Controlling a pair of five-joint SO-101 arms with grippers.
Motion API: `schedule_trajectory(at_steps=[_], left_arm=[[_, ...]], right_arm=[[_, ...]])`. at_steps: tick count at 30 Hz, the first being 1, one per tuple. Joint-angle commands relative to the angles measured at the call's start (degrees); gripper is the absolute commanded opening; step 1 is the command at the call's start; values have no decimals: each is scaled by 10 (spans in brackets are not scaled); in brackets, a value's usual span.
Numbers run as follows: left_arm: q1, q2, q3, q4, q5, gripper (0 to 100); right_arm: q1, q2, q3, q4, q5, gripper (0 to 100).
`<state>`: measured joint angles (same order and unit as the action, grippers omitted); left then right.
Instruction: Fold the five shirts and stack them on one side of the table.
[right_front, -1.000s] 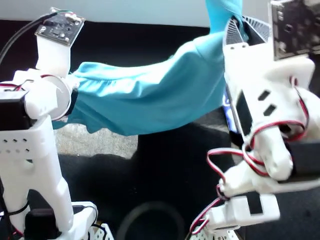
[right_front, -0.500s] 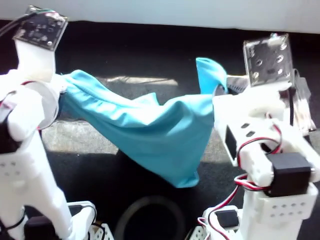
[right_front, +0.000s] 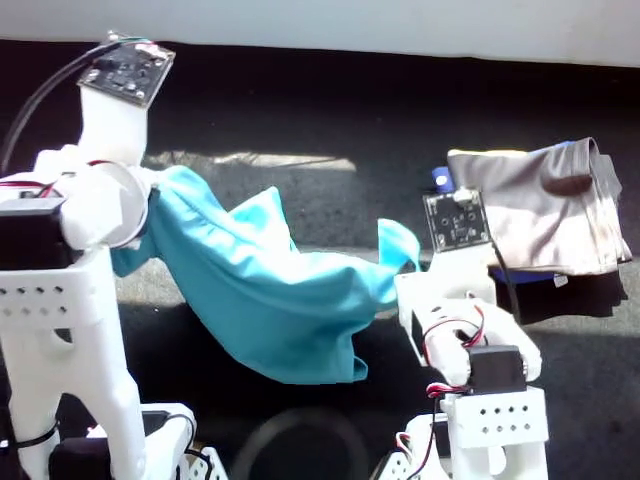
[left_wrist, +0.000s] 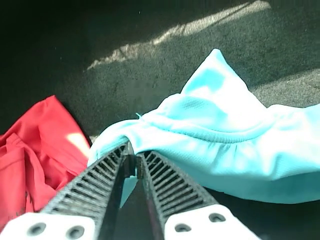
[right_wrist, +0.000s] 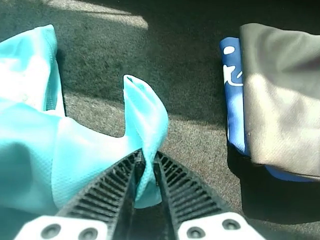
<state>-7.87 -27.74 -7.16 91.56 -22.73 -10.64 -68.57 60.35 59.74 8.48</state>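
Note:
A turquoise shirt (right_front: 270, 290) hangs stretched between my two arms, its lower edge sagging toward the dark table. My left gripper (left_wrist: 134, 162) is shut on one edge of the turquoise shirt (left_wrist: 225, 135), at the left of the high view. My right gripper (right_wrist: 145, 167) is shut on another edge of the turquoise shirt (right_wrist: 60, 145), near the table's middle. A folded grey shirt (right_front: 540, 205) lies on a blue one (right_wrist: 235, 90) at the right side. A crumpled red shirt (left_wrist: 35, 150) lies beyond the left gripper.
The table (right_front: 330, 120) is covered in dark cloth with a sunlit strip across the middle. The left arm's white body (right_front: 70, 300) and the right arm's base (right_front: 480, 410) stand at the near edge.
Only the right gripper has come down with the turquoise shirt, dropping far from high up to near the table. The folded stack at the right has come into sight.

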Motion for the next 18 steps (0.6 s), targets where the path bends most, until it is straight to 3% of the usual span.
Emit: schedule_trajectory(at_steps=[1, 7, 11, 18], left_arm=[[41, -7, 44, -61, -1, 9], [96, -7, 139, -149, 0, 9], [150, -7, 150, -155, 18, 9], [184, -7, 221, -159, 19, 9]], right_arm=[[26, -15, 42, -58, -4, 7], [69, -14, 54, -92, -4, 9], [72, -14, 53, -83, -4, 16], [71, -14, -30, -8, -4, 190]])
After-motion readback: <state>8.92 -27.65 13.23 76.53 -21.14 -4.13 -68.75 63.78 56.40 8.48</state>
